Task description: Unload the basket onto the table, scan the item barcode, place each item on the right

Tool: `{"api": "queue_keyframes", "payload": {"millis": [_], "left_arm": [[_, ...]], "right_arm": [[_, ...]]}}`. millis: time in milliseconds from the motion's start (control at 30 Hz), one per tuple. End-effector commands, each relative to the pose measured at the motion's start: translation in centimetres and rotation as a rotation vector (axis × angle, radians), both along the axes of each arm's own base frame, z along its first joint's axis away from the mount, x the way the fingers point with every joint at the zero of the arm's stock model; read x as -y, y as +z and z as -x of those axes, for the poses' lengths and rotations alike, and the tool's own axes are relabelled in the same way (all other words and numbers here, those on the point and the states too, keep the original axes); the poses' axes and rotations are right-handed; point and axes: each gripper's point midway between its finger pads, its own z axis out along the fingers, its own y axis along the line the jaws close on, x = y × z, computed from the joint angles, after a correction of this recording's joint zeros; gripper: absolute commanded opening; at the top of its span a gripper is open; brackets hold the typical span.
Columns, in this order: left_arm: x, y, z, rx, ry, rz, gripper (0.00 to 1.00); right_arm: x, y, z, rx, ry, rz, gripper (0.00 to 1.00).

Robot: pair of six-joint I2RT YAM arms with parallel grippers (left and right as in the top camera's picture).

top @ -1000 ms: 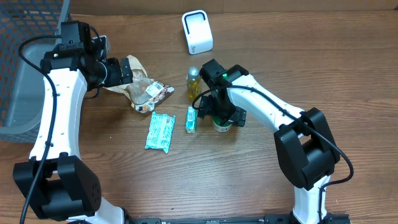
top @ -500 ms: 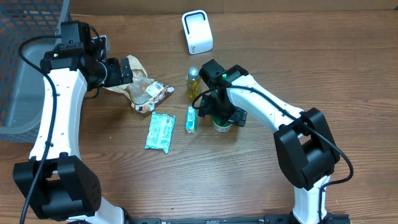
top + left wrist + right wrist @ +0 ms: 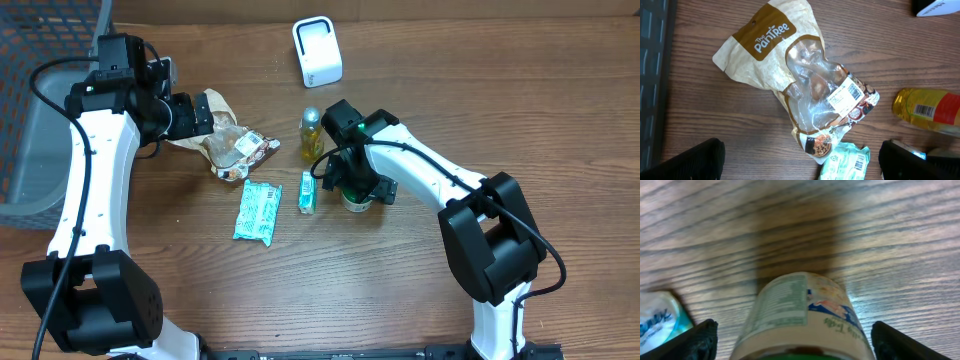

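The right gripper (image 3: 351, 186) stood spread wide around a small cream-labelled, green-topped jar (image 3: 800, 310) upright on the brown wooden table (image 3: 400, 300), fingers clear of its sides. The left gripper (image 3: 196, 113) hung released over a beige-and-clear plastic snack bag (image 3: 770, 50).

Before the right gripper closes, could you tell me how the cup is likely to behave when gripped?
The cup looks rigid and rounded, so it should hold its shape, though its glossy surface may be slippery. It seems to stand upright on the table, so an off-centre squeeze from the right gripper might tip it.
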Motion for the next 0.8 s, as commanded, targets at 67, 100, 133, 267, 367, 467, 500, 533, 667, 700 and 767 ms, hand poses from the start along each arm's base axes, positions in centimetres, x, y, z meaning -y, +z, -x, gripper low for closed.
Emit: {"api": "queue_keyframes", "payload": {"millis": [67, 100, 133, 267, 367, 467, 500, 533, 667, 700, 767], "left_arm": [[0.48, 0.26, -0.06, 0.012, -0.039, -0.002, 1.00], [0.48, 0.26, -0.06, 0.012, -0.039, -0.002, 0.99], [0.48, 0.26, -0.06, 0.012, -0.039, -0.002, 0.99], [0.48, 0.26, -0.06, 0.012, -0.038, -0.002, 1.00], [0.48, 0.26, -0.06, 0.012, -0.039, -0.002, 1.00], [0.48, 0.26, -0.06, 0.012, -0.038, -0.002, 1.00], [0.48, 0.26, -0.06, 0.012, -0.038, -0.002, 0.99], [0.50, 0.26, -0.06, 0.012, -0.039, -0.002, 0.99], [0.48, 0.26, -0.06, 0.012, -0.039, -0.002, 1.00], [0.48, 0.26, -0.07, 0.012, -0.038, -0.002, 0.99], [0.48, 0.26, -0.06, 0.012, -0.038, -0.002, 0.99]], "right_arm": [[0.24, 0.51, -0.01, 0.022, 0.000, 0.007, 0.86], [0.23, 0.53, -0.01, 0.022, 0.000, 0.007, 0.83], [0.23, 0.53, -0.01, 0.022, 0.000, 0.007, 0.81], [0.24, 0.53, 0.01, 0.021, 0.000, 0.007, 0.80], [0.30, 0.52, 0.10, 0.017, 0.000, 0.009, 0.77], [0.11, 0.52, 0.30, 0.006, 0.000, -0.002, 0.76], [-0.04, 0.52, 0.40, 0.000, -0.001, -0.012, 0.76], [-0.21, 0.52, 0.51, -0.007, 0.000, -0.023, 0.75], [-0.16, 0.52, 0.70, -0.020, -0.004, -0.029, 0.71], [0.01, 0.52, 0.72, -0.023, -0.007, -0.026, 0.71], [0.45, 0.52, 0.83, -0.035, -0.016, -0.019, 0.70]]}}
